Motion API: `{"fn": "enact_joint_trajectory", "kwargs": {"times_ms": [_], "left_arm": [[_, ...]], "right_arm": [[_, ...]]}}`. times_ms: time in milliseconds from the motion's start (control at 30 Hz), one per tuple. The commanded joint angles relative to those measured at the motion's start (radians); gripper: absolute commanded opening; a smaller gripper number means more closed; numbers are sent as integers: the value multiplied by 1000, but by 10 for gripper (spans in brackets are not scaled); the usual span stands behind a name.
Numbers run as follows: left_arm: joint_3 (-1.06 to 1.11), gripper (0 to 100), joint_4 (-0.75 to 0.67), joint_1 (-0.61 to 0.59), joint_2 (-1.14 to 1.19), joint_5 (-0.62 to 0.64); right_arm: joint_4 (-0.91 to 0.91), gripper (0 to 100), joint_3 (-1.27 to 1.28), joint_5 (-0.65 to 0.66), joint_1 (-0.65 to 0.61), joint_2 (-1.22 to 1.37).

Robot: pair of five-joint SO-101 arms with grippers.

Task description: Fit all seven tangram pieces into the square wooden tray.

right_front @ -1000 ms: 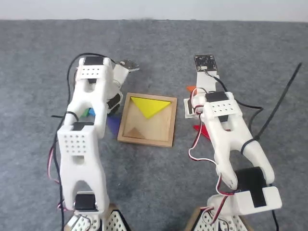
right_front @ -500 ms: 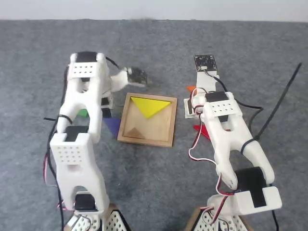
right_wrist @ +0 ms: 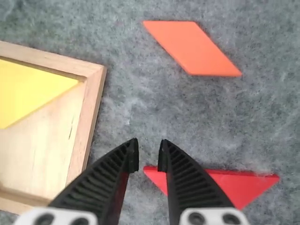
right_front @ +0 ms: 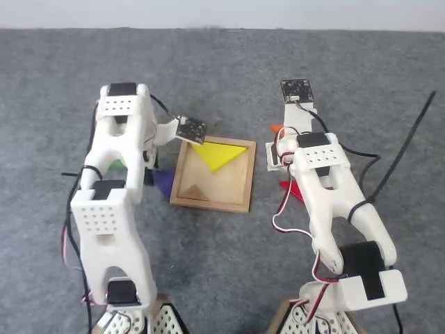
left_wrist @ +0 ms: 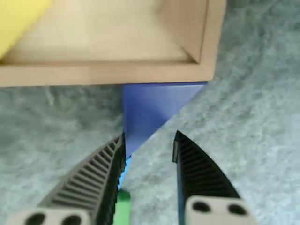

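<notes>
The square wooden tray holds a yellow triangle at its far side and a wood-coloured triangle near its front. My left gripper is open, low over the carpet beside the tray wall, with a blue piece lying against that wall just ahead of it. A green piece lies under one of its fingers. My right gripper hangs with a narrow empty gap over the tip of a red triangle. An orange parallelogram lies farther off.
Grey carpet covers the table. The left arm stands over the blue piece and green piece left of the tray. The right arm stands right of the tray, between the orange piece and red piece.
The left arm has shifted left, and its wrist has swung down and in toward the tray's left edge. The right arm has not moved.
</notes>
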Motion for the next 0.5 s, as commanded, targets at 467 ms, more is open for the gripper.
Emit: {"fn": "enact_joint_trajectory", "kwargs": {"times_ms": [467], "left_arm": [[117, 173, -63, -17, -9, 339]], "right_arm": [[-19, 80, -38, 15, 2, -12]]}}
